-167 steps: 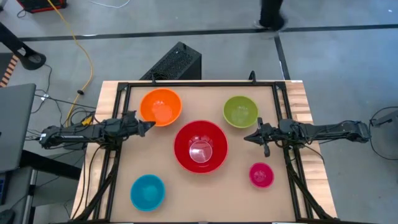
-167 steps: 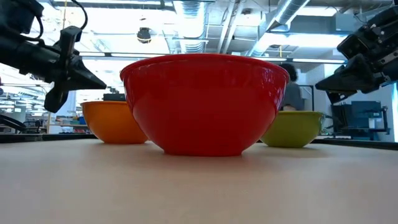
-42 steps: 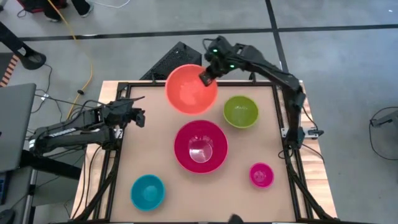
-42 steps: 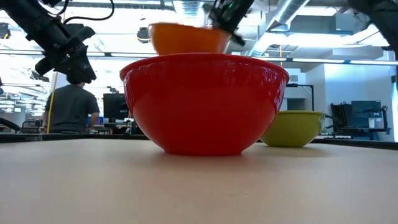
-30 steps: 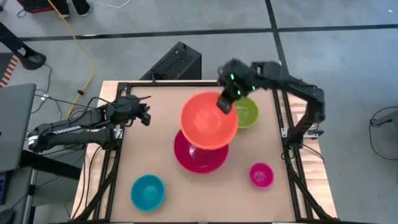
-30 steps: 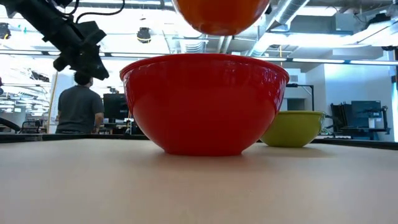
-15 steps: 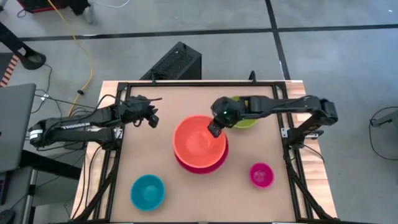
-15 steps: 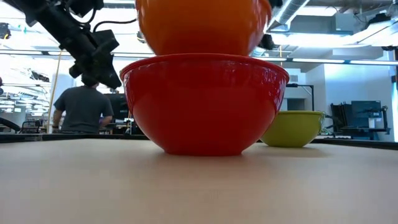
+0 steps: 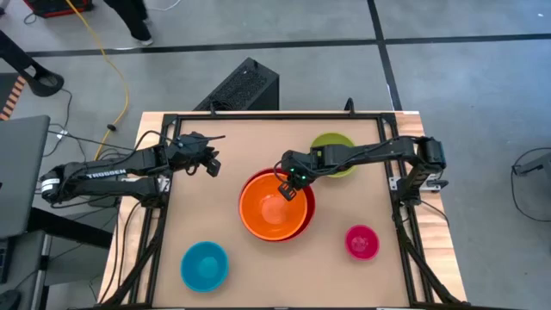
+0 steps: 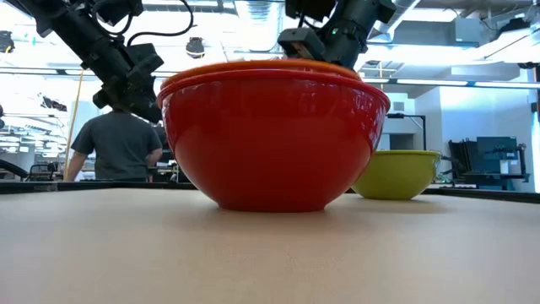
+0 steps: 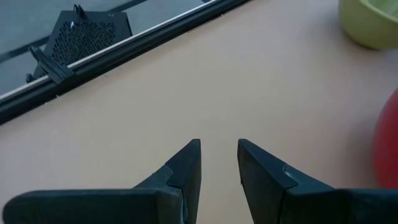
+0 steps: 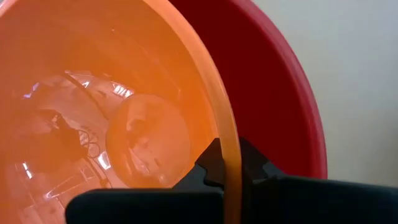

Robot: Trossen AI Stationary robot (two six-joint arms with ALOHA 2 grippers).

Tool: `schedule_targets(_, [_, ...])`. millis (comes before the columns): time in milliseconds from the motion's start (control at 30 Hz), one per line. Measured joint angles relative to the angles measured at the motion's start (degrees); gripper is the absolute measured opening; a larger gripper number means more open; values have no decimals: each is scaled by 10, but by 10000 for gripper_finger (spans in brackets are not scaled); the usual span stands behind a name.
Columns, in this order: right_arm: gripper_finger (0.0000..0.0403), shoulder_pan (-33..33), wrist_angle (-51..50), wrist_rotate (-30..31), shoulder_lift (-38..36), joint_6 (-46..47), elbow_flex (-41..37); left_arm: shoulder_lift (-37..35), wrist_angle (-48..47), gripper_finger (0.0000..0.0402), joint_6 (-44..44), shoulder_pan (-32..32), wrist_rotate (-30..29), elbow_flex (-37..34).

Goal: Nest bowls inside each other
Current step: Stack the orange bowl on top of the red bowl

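The orange bowl [image 9: 269, 208] sits inside the red bowl [image 9: 306, 220] at the table's middle. Its rim [image 10: 253, 66] shows just above the red bowl's rim [image 10: 270, 78]. My right gripper [image 9: 288, 185] is shut on the orange bowl at its far right side. My left gripper [image 9: 211, 164] hangs open over bare table, left of the red bowl, with nothing between its fingers [image 11: 186, 168]. The green bowl [image 9: 327, 142], the pink bowl [image 9: 362, 242] and the blue bowl [image 9: 204, 264] each stand alone on their bases. My right gripper pinches the orange bowl's rim [image 12: 227, 149] at its far right side, one finger [image 12: 208, 165] inside the bowl and one [image 12: 258, 165] outside. The fingers slant down from the table's far right. The bowl rests upright inside the red bowl [image 12: 280, 93].
A black frame rail [image 9: 275, 115] runs along the table's far edge, with a dark box [image 11: 81, 37] behind it. A person [image 10: 118, 148] stands in the room beyond the table. Bare tabletop lies at the near middle between the blue and pink bowls.
My right gripper has moved left and now holds the orange bowl. The bowl stood on the table at the far left and now sits down inside the red bowl. The gripper has shut on the rim.
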Motion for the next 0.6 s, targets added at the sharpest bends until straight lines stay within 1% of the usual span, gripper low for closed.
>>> schedule_targets(200, [13, 0, 1, -1, 8, 1, 0, 0, 0, 93, -11, 0, 0, 0])
schedule_targets(600, [13, -2, -12, 27, 8, -1, 1, 0, 0, 93, -16, 0, 0, 0])
